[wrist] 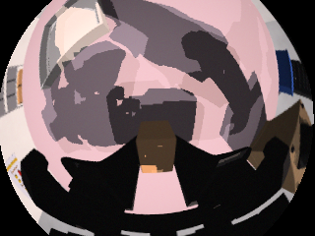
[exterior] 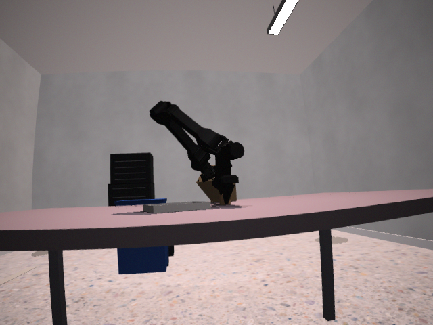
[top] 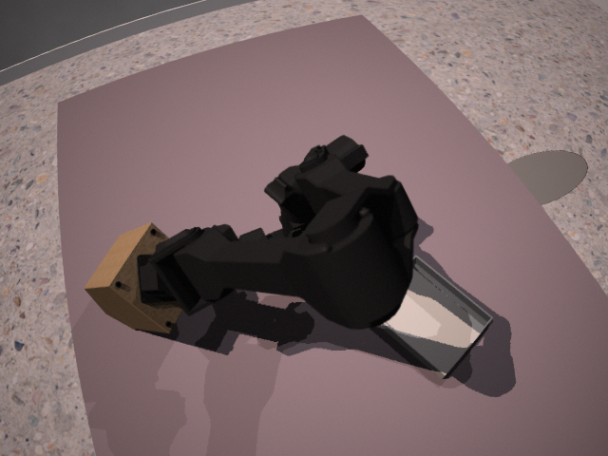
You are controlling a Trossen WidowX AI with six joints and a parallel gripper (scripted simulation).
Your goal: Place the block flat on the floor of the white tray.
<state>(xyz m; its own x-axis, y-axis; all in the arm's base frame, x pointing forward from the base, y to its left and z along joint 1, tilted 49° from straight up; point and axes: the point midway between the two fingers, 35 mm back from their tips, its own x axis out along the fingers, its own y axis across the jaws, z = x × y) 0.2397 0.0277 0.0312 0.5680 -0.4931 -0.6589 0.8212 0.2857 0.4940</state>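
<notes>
In the wrist view my gripper point(wrist: 155, 137) is shut on the block point(wrist: 157, 146), a small brown block with an orange lower face that sits between the two black fingers. In the exterior view the gripper point(exterior: 225, 197) points straight down with its tips close to the pink table top; I cannot make out the block there. In the top view the arm point(top: 324, 236) hides the fingers and the block. The white tray point(top: 442, 318) is a shallow open rectangle, partly under the arm's elbow. It also shows in the side view point(exterior: 176, 206) and the wrist view point(wrist: 73, 33), well away from the gripper.
The arm's base sits on a wooden box point(top: 124, 279), which appears behind the gripper in the side view point(exterior: 213, 190) and at the right of the wrist view point(wrist: 283, 147). A black cabinet point(exterior: 130, 178) and a blue bin point(exterior: 142, 260) stand beyond the table.
</notes>
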